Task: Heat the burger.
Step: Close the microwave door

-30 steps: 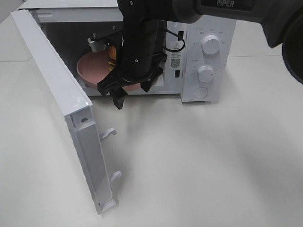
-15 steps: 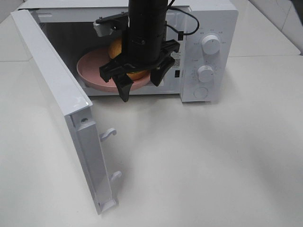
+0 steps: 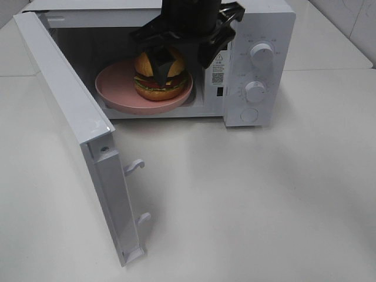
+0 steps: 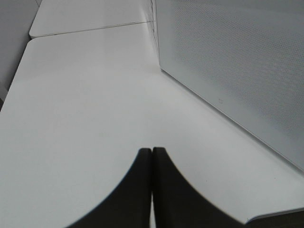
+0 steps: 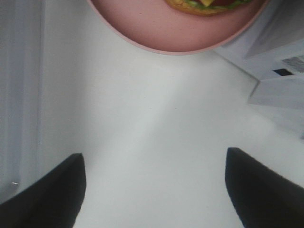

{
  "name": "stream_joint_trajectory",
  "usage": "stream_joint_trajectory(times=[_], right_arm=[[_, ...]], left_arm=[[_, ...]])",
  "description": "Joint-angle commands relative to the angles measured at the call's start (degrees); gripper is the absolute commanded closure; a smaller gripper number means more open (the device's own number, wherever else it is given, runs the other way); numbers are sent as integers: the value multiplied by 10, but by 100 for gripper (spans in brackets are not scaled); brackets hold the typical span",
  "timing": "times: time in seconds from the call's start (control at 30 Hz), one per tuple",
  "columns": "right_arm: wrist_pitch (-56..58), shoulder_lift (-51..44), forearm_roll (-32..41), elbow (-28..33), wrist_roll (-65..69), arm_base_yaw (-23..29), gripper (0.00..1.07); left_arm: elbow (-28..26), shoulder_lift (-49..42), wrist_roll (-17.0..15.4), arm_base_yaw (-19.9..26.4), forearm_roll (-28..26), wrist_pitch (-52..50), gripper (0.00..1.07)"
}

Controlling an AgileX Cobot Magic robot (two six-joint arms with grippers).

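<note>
Overhead view of a white microwave at 12 o'clock on a pale bench, with its door swung wide open toward 7 o'clock. Inside the cavity, a burger with a golden bun, resting upright toward the right side of a round pink plate. Plate only partly inside the cavity, front rim out over the front sill.

Right gripper hovering just above the burger at the mouth of the cavity, jaws spread wide and holding nothing, clear of bun and plate. From the right wrist camera, only the plate's edge and a sliver of burger beyond the parted jaws of the right gripper.

Left gripper out of the overhead view, jaws pressed together and empty, low over bare bench beside a perforated white panel.

Judged step: loading apparently done, with the burger released inside; door-closing not yet begun. Next move likely calls for getting the right arm out of the door's sweep, then pushing the door's free edge from 7 o'clock round toward 12 until both latch hooks seat. After that, probably a turn of a knob on the control panel, at 3 o'clock from the cavity.
</note>
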Motion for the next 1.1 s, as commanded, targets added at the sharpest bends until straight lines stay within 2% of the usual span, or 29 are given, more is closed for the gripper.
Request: stream_joint_trajectory(times=[0.03,0.17,0.2,0.27,0.3,0.37,0.4,0.43,0.47,0.5,0.57,0.67,0.77,0.83,0.9,0.93,1.1], right_arm=[[20,-44,-48,33,26,-5,31],[19,-92,-42,72,34,-28,31],[19,-111,-40,91,38,-53,31],[19,-121,-40,100,43,-66,31],[19,-140,-40,117,48,-93,31],[19,-150,-40,128,49,-108,31],[19,-170,-40,146,53,-136,31],[19,-170,-40,146,53,-136,31],[19,-189,-40,165,58,-163,31],[19,-189,-40,165,58,-163,31],[19,-219,-41,195,64,-203,31],[19,-252,-40,225,68,-226,31],[19,-278,-40,246,68,-229,31],[19,-317,-31,288,69,-229,31],[19,-329,-23,300,69,-227,31],[19,-358,-14,327,69,-226,31],[19,-411,-9,386,70,-226,31]], left_arm=[[2,-14,0,-1,1,-8,106],[2,-14,0,-1,1,-8,106],[2,-14,0,-1,1,-8,106],[2,-14,0,-1,1,-8,106],[2,-14,0,-1,1,-8,106],[2,-14,0,-1,1,-8,106],[2,-14,0,-1,1,-8,106],[2,-14,0,-1,1,-8,106],[2,-14,0,-1,1,-8,106],[2,-14,0,-1,1,-8,106],[2,-14,0,-1,1,-8,106],[2,-14,0,-1,1,-8,106],[2,-14,0,-1,1,-8,106],[2,-14,0,-1,1,-8,106],[2,-14,0,-1,1,-8,106],[2,-14,0,-1,1,-8,106],[2,-14,0,-1,1,-8,106]])
